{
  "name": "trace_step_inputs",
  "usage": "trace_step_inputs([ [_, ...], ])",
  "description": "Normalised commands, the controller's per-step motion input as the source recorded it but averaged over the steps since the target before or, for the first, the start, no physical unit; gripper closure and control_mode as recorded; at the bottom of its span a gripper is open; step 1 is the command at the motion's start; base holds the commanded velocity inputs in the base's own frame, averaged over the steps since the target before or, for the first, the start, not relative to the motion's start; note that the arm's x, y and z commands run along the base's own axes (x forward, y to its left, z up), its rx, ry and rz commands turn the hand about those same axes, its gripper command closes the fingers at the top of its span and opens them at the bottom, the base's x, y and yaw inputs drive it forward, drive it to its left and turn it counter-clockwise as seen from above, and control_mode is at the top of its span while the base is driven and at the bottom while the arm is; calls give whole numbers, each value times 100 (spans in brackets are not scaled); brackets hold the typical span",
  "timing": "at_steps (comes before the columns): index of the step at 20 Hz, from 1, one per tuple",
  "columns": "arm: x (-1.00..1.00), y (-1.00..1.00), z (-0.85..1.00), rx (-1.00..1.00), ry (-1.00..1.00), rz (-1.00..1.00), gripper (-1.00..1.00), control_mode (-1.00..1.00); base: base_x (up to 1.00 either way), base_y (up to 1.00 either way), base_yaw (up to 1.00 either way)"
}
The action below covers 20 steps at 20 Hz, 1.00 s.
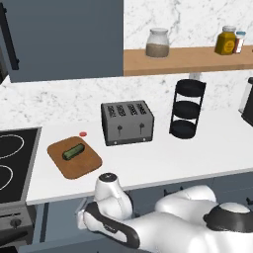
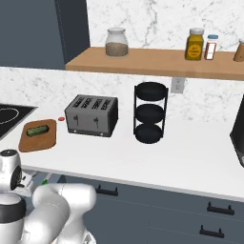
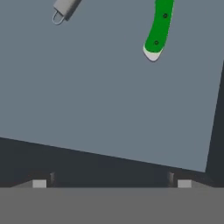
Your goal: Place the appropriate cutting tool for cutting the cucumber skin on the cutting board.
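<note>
- Gripper: hand view looks down on a flat grey-blue drawer floor; both finger tips sit low in that view, wide apart, nothing between them. Jaws spread and empty.
- Peeler: at top-left edge of hand view; only its pale grey end w/ a small wire loop is visible, rest cut off by the frame. It lies well ahead of the jaws and off toward the left finger tip.
- Long axis of peeler: visible part runs diagonal, loop end low-left, body rising up-right out of frame. Finger line runs left-right across the view, so axis is oblique to it. Judgement: some wrist roll is needed before closing across the shaft.
- Knife, green handle w/ white butt: top of hand view, right of centre, well apart from peeler. Wrong tool; judged a risk if approach drifts right.
- Cucumber: lies on cutting board, on the counter between hob and toaster.
- Arm is folded low, below counter edge, in front of the board (left base view).
- Judged step: reach not yet made; next move = advance up-left in hand view, centre jaws over peeler shaft.
</note>
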Motion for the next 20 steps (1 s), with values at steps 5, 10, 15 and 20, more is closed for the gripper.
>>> trace_step_inputs([
  [5,-3,24,-19,-6,12,-1,-100,-100,0,0,0],
  [10,-62,2,-4,-2,7,-4,-100,-100,0,0,0],
  [15,-100,-3,-2,0,0,-7,-100,-100,0,0,0],
  [20,-100,-13,1,1,0,-11,-100,-100,0,0,0],
])
